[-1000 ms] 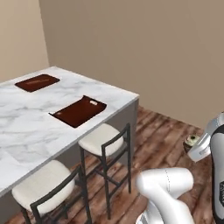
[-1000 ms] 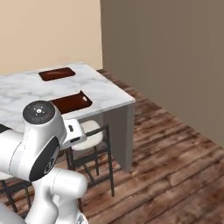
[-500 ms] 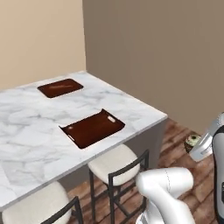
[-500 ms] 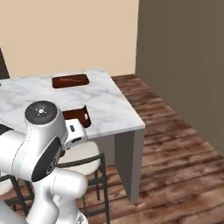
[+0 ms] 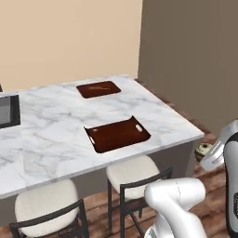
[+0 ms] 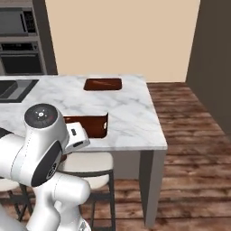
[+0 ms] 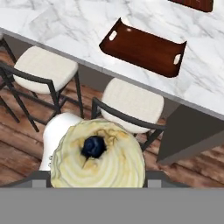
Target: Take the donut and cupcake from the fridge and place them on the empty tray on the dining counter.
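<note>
Beige-walled kitchen with a white marble table [image 5: 56,135]. On it lies the dark brown tray [image 5: 117,134], empty; two stools [image 7: 133,101] tucked beneath. The tool [image 5: 204,151] grips the cupcake [image 7: 97,155], cream swirl, dark berry. Both base views have swung since earlier, showing the table more squarely.

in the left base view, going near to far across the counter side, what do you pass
stools → marble dining counter → tray with handle slots → flat brown board → beige wall
</note>
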Available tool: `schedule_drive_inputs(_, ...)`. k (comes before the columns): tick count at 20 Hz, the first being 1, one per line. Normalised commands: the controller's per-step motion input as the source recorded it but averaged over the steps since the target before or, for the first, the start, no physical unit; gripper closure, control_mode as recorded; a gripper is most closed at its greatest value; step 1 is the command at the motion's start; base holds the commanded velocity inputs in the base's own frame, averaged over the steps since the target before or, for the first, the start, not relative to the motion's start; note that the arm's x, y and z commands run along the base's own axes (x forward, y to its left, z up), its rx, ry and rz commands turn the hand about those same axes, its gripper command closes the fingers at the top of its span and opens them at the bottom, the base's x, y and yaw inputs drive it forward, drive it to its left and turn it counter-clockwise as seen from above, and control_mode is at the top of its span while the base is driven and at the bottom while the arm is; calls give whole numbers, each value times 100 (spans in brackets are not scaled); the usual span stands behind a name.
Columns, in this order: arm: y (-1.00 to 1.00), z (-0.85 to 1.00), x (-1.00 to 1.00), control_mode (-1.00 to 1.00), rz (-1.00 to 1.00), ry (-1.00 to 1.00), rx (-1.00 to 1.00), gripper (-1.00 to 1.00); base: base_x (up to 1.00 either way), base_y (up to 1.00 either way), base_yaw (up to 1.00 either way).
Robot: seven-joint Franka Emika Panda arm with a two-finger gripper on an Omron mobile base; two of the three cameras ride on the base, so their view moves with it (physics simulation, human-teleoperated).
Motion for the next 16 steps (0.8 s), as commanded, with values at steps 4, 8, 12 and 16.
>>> schedule_drive_inputs(4,0,0,0,100,0,0,0,100,100,0,45)
schedule_drive_inputs(8,0,0,0,100,0,0,0,100,100,-3,37)
schedule_drive_inputs(12,0,0,0,100,0,0,0,100,100,-2,24)
schedule_drive_inputs(16,0,0,0,100,0,0,0,100,95,0,22)
